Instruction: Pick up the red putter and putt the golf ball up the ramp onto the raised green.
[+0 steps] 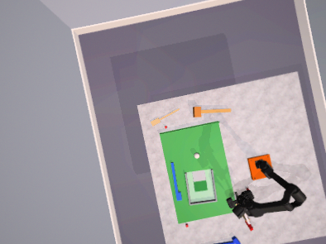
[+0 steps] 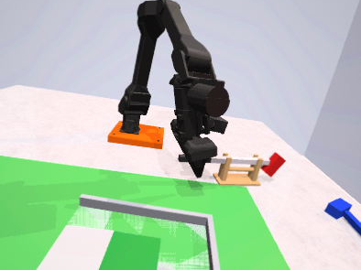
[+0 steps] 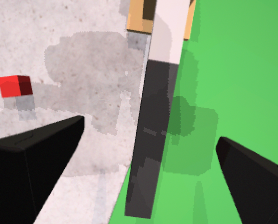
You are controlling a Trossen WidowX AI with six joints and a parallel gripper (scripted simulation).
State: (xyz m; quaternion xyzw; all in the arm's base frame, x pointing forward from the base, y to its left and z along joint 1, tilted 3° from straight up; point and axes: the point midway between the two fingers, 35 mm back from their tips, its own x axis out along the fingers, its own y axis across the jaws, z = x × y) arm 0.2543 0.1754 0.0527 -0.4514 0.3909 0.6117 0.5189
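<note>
- From above, the white golf ball (image 1: 197,155) rests on the flat green mat (image 1: 171,145) (image 2: 41,178) (image 3: 240,60), outside the grey-walled enclosure (image 1: 213,189) (image 2: 147,210).
- At 6 o'clock from the ball are the pale ramp (image 1: 198,175) (image 2: 75,246) and, beyond it, the dark green square (image 1: 200,185) (image 2: 133,253).
- The red-headed putter (image 1: 248,221) (image 2: 240,160) (image 3: 159,90) rests on the tan wooden stand (image 2: 237,179) (image 3: 138,20), its head at 5 o'clock from the ball.
- The jaws are wide apart, gripping nothing; in the wrist view, the putter's dark handle shows between them, pointing towards 12 o'clock.
- The black jointed arm (image 1: 269,208) (image 2: 176,24) rises from the orange square base (image 1: 252,175) (image 2: 155,141), near 3 o'clock from the ball.
- A long blue bar (image 1: 174,181) lies at 7 o'clock from the ball, on the mat.
</note>
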